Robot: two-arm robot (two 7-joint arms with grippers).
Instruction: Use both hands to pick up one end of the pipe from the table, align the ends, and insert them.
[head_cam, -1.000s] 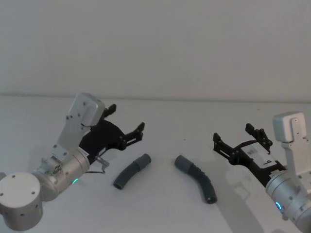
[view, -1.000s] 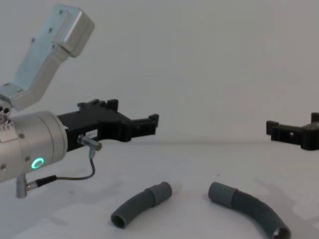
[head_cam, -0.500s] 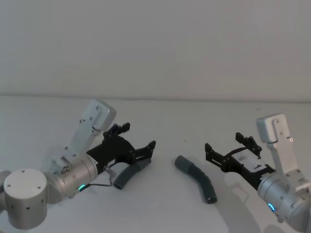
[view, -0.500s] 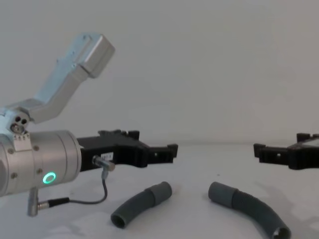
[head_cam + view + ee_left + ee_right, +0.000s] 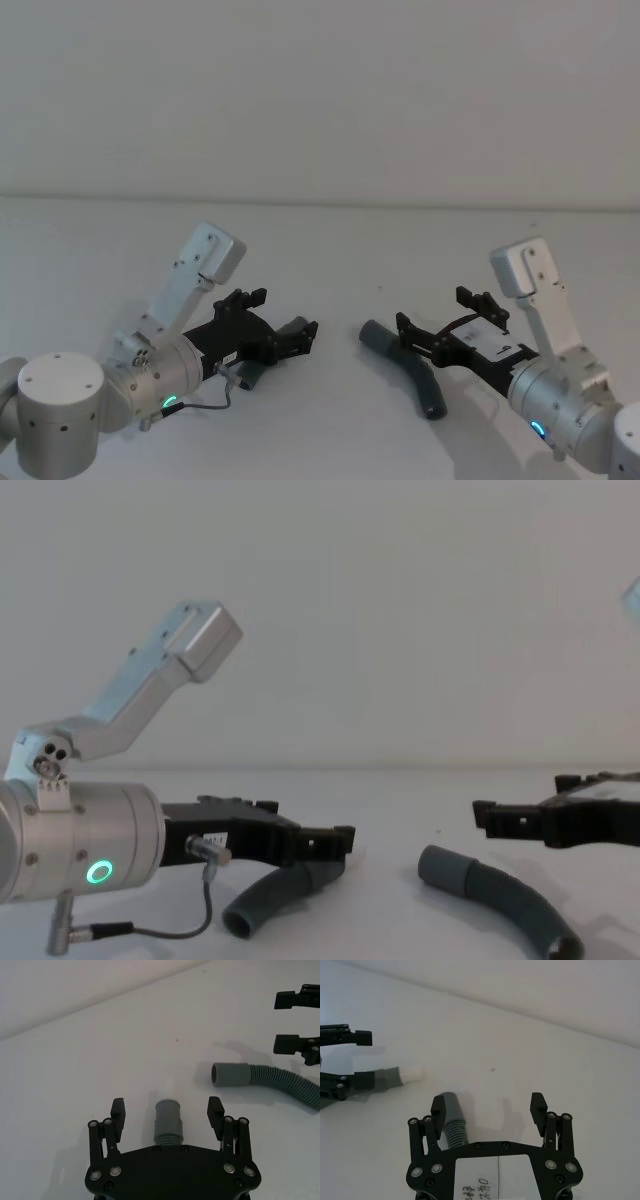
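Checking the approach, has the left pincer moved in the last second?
Yes: left pincer dropped to the table, now straddling the shorter hose, which stayed put.

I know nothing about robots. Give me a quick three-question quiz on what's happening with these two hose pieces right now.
1. True or false: the left tool is shut on the shorter hose.
2. Both hoses lie: A on the table, B in a box, C joined together.
3. Fill in: the right tool, open, hovers over the ___ hose.
Key: 1 false, it is open astride the cuff; 2 A; 3 longer hose.
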